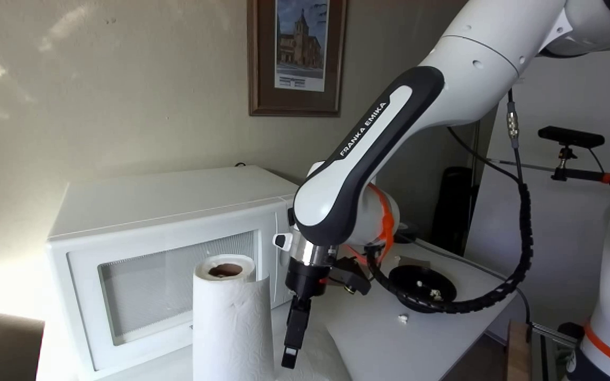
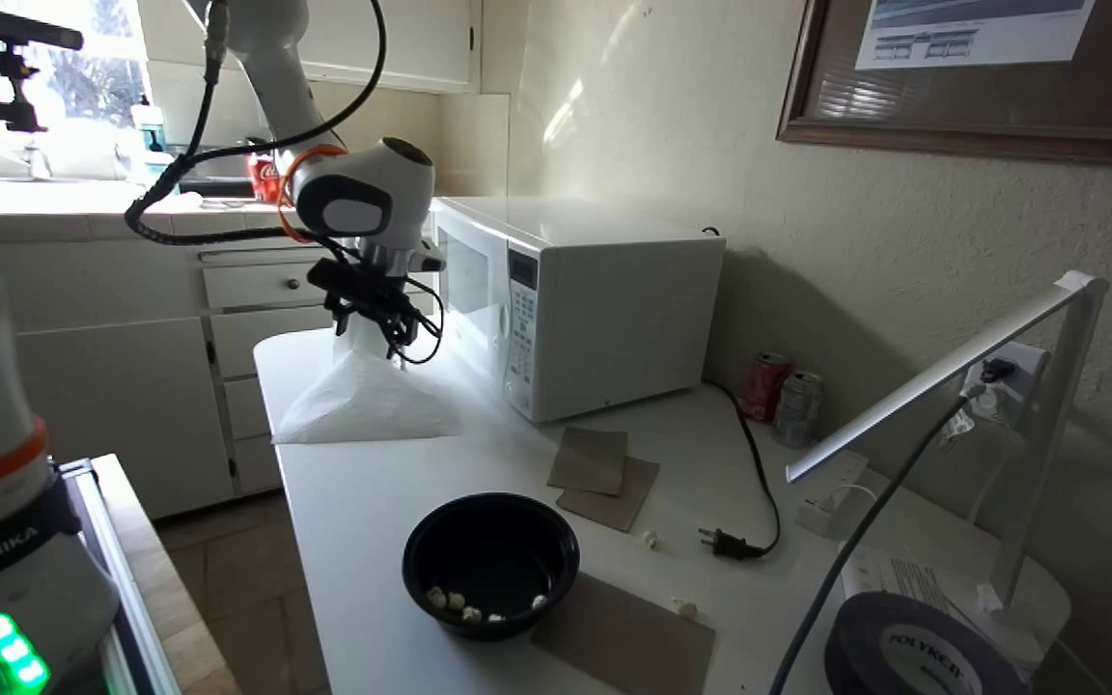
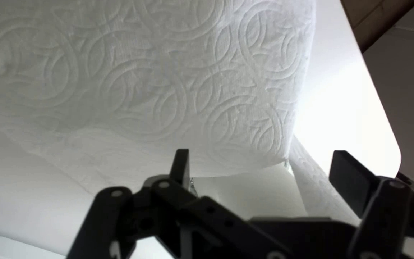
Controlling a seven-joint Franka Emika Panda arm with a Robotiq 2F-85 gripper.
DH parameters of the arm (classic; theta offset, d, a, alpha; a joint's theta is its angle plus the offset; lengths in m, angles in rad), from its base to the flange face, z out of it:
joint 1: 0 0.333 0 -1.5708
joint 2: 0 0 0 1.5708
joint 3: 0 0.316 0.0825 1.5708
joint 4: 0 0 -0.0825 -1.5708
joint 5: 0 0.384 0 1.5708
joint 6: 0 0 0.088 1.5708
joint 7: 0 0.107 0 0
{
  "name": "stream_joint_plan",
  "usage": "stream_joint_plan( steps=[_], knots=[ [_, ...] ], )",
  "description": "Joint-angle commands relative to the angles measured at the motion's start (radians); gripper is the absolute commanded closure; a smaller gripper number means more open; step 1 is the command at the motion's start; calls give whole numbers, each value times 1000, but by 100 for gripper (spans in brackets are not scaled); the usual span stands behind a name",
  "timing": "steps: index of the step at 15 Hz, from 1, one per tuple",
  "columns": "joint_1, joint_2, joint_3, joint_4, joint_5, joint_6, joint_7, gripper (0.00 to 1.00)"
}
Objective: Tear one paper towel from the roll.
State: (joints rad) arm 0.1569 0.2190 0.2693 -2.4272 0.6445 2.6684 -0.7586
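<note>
The roll [image 1: 225, 323] is an upright white cylinder with a brown core, standing in front of the microwave in an exterior view. A loose paper towel [image 1: 315, 352] runs off its side and spreads over the table. It flares out white on the tabletop in an exterior view [image 2: 363, 405], where the gripper [image 2: 369, 338] mostly hides the roll. The embossed sheet [image 3: 138, 79] fills the upper wrist view. My gripper [image 3: 264, 162] is open, fingers wide apart, with nothing clamped between them. It points down beside the roll [image 1: 289, 357]. Whether a finger touches the paper I cannot tell.
A white microwave [image 2: 628, 319] stands behind the roll. A black bowl [image 2: 490, 569] with popcorn, brown flat pieces [image 2: 633, 632], a plug [image 2: 730, 545], two cans [image 2: 780, 391], a lamp [image 2: 942, 376] and a tape roll [image 2: 903, 647] are on the table [image 2: 373, 541].
</note>
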Motion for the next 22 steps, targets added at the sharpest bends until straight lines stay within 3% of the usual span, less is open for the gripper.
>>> stream_joint_plan(
  steps=[1, 14, 15, 16, 22],
  knots=[
    [-33, 49, 37, 24, -2, 5, -73, 0],
    [-101, 203, 106, 78, 0, 65, -250, 2],
    [-105, 211, 108, 81, -4, 78, -254, 18],
    [-112, 220, 115, 85, -4, 89, -259, 21],
    [-140, 256, 144, 102, -27, 134, -256, 70]
  ],
)
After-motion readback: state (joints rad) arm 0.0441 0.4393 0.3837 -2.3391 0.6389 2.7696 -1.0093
